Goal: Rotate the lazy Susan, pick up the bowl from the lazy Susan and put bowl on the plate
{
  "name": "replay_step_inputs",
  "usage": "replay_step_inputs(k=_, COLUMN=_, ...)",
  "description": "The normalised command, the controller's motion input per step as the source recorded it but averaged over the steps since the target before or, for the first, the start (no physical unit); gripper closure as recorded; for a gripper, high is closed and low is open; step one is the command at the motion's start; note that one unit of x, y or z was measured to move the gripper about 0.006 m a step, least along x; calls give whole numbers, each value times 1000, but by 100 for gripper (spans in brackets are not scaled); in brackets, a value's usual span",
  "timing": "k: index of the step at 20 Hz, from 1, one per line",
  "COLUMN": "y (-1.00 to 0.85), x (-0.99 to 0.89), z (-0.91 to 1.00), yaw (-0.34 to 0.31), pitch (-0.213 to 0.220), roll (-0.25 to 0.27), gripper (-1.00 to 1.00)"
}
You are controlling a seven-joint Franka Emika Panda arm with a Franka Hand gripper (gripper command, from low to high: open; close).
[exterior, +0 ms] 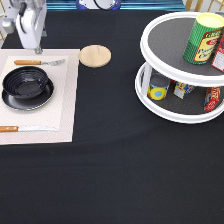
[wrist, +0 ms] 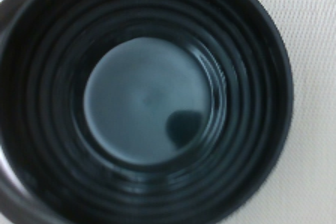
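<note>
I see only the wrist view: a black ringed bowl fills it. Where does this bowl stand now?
Observer: The bowl sits on the plate, at the exterior view's left.
Operator: Is no bowl on the lazy Susan?
Observer: None. The lazy Susan, at the exterior view's right, carries cans and boxes only.
Operator: And where is the tool?
Observer: The tool is at the exterior view's top left, just beyond the fork, apart from the bowl.
</note>
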Motion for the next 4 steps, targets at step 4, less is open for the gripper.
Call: replay_step_inputs(k=4, y=0, x=0, z=0, yaw=0, pitch=0, roll=0, gripper=-100)
